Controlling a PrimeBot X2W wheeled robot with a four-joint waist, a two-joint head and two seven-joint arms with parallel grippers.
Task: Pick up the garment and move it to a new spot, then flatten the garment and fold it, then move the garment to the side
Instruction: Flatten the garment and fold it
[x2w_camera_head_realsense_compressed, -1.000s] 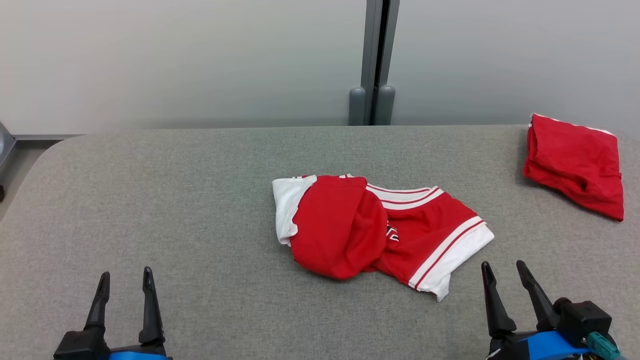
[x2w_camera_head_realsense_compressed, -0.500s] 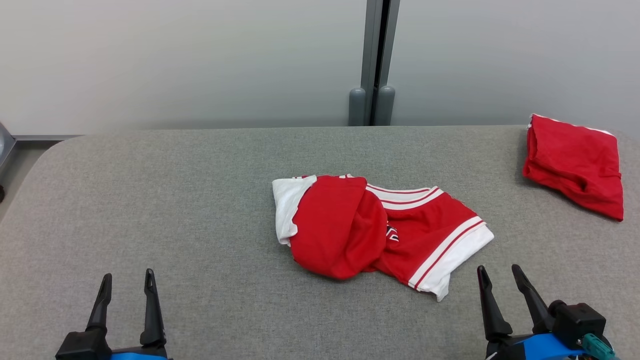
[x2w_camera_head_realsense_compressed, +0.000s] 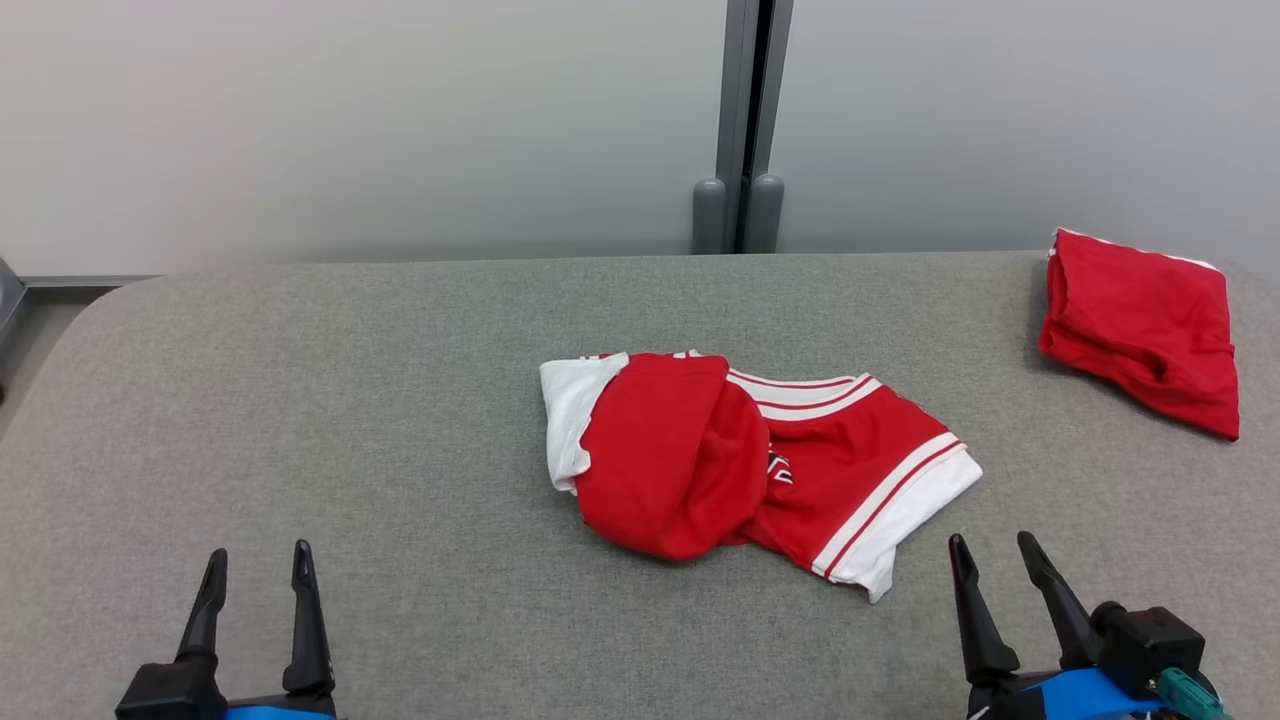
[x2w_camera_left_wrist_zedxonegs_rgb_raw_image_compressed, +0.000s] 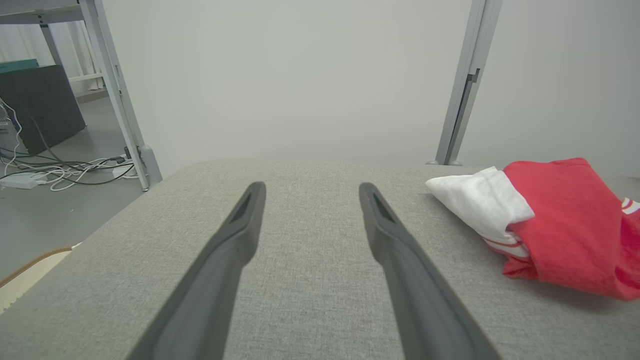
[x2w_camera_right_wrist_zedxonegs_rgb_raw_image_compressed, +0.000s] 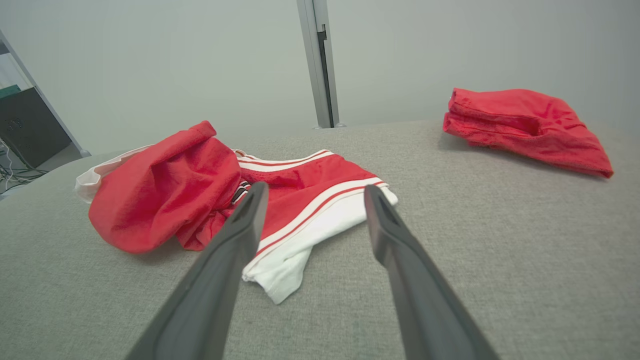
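The garment (x2w_camera_head_realsense_compressed: 740, 460) is a crumpled red piece with white striped trim, lying in the middle of the grey padded table (x2w_camera_head_realsense_compressed: 350, 400). My left gripper (x2w_camera_head_realsense_compressed: 259, 552) is open near the front left, well apart from the garment, with nothing between its fingers. My right gripper (x2w_camera_head_realsense_compressed: 991, 540) is open at the front right, a short way from the garment's white hem. In the left wrist view the left gripper (x2w_camera_left_wrist_zedxonegs_rgb_raw_image_compressed: 311, 186) points along bare table, with the garment (x2w_camera_left_wrist_zedxonegs_rgb_raw_image_compressed: 560, 225) off to the right. In the right wrist view the garment (x2w_camera_right_wrist_zedxonegs_rgb_raw_image_compressed: 200, 190) lies just beyond the right gripper (x2w_camera_right_wrist_zedxonegs_rgb_raw_image_compressed: 315, 186).
A second red garment (x2w_camera_head_realsense_compressed: 1140, 330), loosely folded, lies at the table's back right corner, and also shows as a red garment (x2w_camera_right_wrist_zedxonegs_rgb_raw_image_compressed: 525, 127) in the right wrist view. A grey post (x2w_camera_head_realsense_compressed: 742, 120) stands against the wall behind. Cables (x2w_camera_left_wrist_zedxonegs_rgb_raw_image_compressed: 65, 170) lie on the floor beyond the left edge.
The whole head picture has shifted slightly left, so the camera moved. The right gripper has edged a little left and lower in view. The garment lies as before.
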